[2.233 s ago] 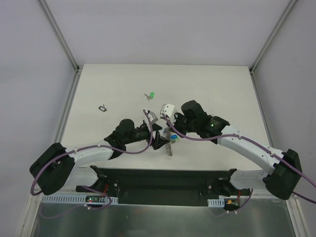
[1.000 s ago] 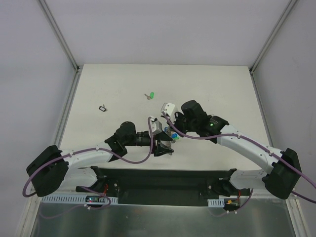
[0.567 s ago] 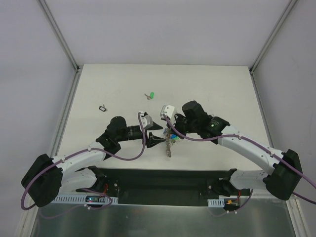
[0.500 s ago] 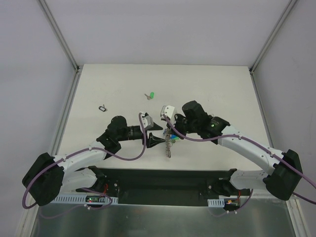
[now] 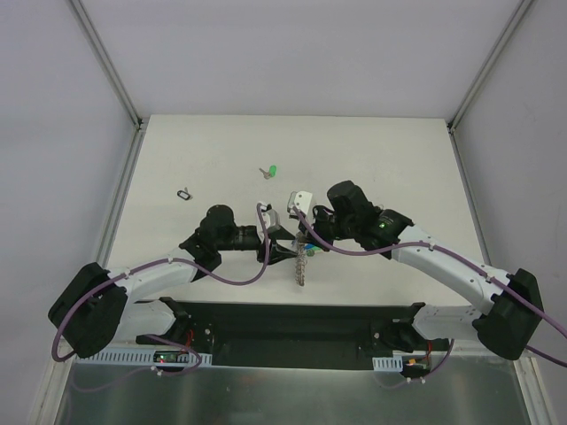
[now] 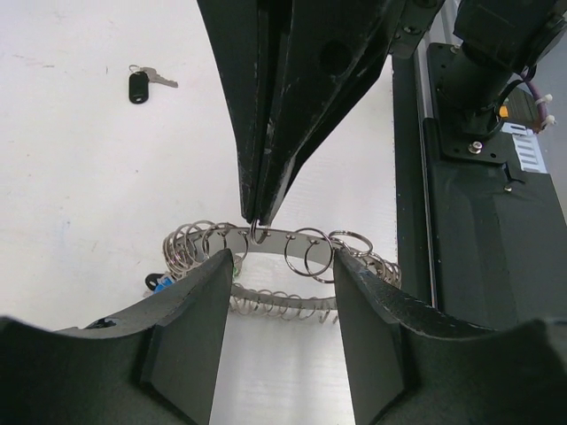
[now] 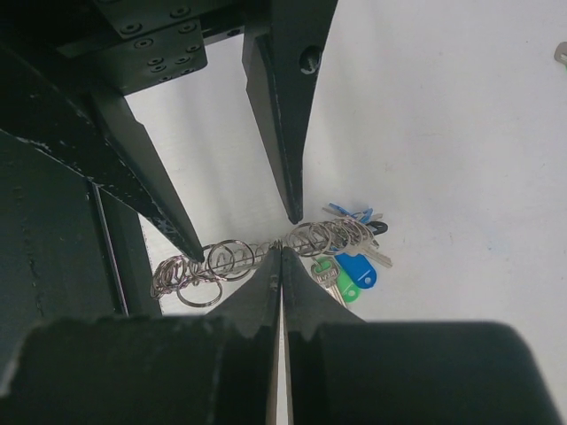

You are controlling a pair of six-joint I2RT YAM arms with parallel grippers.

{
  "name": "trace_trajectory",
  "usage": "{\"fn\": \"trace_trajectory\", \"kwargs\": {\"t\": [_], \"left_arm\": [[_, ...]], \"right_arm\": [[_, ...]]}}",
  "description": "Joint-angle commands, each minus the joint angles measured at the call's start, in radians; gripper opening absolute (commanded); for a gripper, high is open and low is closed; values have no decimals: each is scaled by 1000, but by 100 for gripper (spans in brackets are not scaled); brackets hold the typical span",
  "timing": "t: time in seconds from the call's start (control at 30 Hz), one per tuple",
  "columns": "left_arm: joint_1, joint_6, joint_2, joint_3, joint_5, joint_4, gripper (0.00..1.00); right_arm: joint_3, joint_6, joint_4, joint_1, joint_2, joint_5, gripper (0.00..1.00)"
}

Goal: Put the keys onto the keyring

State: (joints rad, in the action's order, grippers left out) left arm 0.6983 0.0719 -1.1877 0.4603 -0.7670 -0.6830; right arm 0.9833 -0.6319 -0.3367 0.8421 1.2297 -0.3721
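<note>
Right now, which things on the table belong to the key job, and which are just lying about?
Job:
keyring, pinched by right end effector
threaded keys
green key, loose
black key, loose

Lying about:
black loop

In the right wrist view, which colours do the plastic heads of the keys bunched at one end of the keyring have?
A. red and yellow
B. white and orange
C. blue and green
C: the keys bunched at the end of the keyring show blue and green heads, just beside the tips of the shut right gripper.
</note>
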Motion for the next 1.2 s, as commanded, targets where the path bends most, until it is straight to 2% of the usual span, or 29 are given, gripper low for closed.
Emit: {"fn": "trace_trajectory", "kwargs": {"t": [0.0, 0.47, 0.7, 0.83, 0.87, 0.97, 1.07, 1.17], "left_arm": [[-10, 16, 7, 43, -37, -59, 48], [-10, 6, -39, 75, -64, -73, 38], [-11, 5, -66, 87, -87, -59, 26], [-11, 9, -72, 95, -92, -43, 15], [-11, 12, -72, 95, -88, -40, 9], [-11, 17, -66, 94, -74, -35, 0], [-11, 22, -50, 86, -66, -35, 0], [-11, 35, -32, 69, -48, -39, 0]], "right_arm": [[5, -19, 41, 6, -44, -48, 1], [5, -31, 34, 9, -49, -76, 1], [6, -34, 31, 11, -50, -87, 1], [5, -34, 31, 11, -50, -88, 1], [5, -34, 31, 11, -50, -90, 1], [3, -35, 30, 11, -49, -102, 1], [5, -29, 28, 11, -49, -108, 1], [-6, -3, 50, 11, -64, -81, 9]]}}
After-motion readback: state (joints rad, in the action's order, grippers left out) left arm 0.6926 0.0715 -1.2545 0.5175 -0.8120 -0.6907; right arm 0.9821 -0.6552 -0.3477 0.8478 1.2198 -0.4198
